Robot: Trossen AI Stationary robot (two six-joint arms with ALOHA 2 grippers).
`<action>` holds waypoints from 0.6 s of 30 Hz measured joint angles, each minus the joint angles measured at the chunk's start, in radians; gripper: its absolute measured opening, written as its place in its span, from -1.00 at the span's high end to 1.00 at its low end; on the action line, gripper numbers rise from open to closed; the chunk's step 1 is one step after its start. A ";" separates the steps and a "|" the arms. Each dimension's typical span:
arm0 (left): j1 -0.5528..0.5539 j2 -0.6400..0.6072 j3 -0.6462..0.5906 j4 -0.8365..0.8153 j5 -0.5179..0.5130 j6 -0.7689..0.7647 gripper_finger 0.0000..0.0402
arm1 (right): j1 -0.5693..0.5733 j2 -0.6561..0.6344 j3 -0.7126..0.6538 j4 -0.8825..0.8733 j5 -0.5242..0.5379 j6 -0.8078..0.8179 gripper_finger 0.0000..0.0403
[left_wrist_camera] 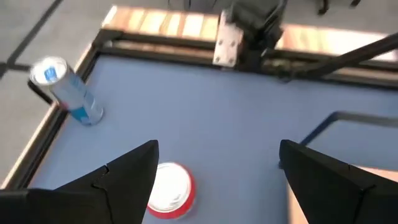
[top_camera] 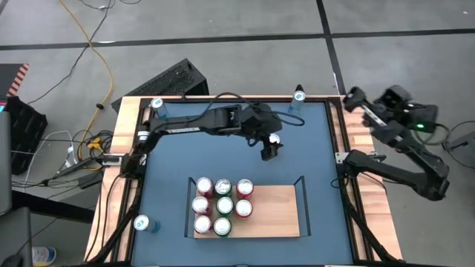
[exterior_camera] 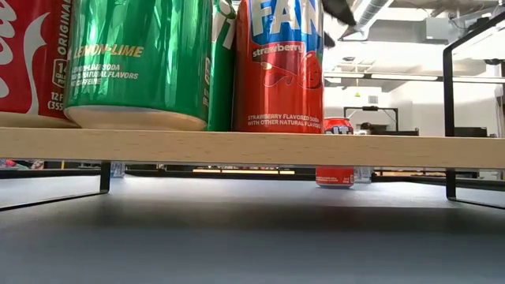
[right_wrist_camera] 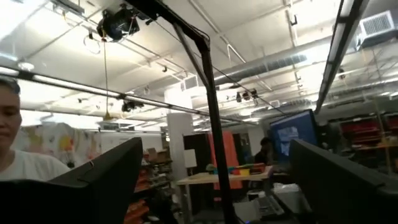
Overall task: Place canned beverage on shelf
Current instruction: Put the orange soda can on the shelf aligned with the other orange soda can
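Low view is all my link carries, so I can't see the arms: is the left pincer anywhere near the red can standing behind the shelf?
Observer: Yes. The left pincer hangs open right over that red can, not gripping it.
Operator: Any space on the shelf?
Observer: The shelf carries eight cans bunched at its left end; its right half is bare wood.
Operator: And the right arm?
Observer: The right pincer is open, out past the right edge of the table, pointing up into the room.
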 joint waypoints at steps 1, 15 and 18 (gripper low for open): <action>0.009 0.014 0.000 -0.005 0.009 0.003 -0.60 | 0.000 -0.017 0.018 -0.045 0.000 -0.022 -0.98; 0.066 0.161 0.000 0.010 -0.008 0.160 -0.60 | 0.000 -0.212 0.072 -0.422 0.003 -0.158 -0.98; 0.080 0.171 0.000 -0.011 -0.025 0.180 -0.60 | 0.001 -0.216 0.072 -0.424 0.002 -0.158 -0.98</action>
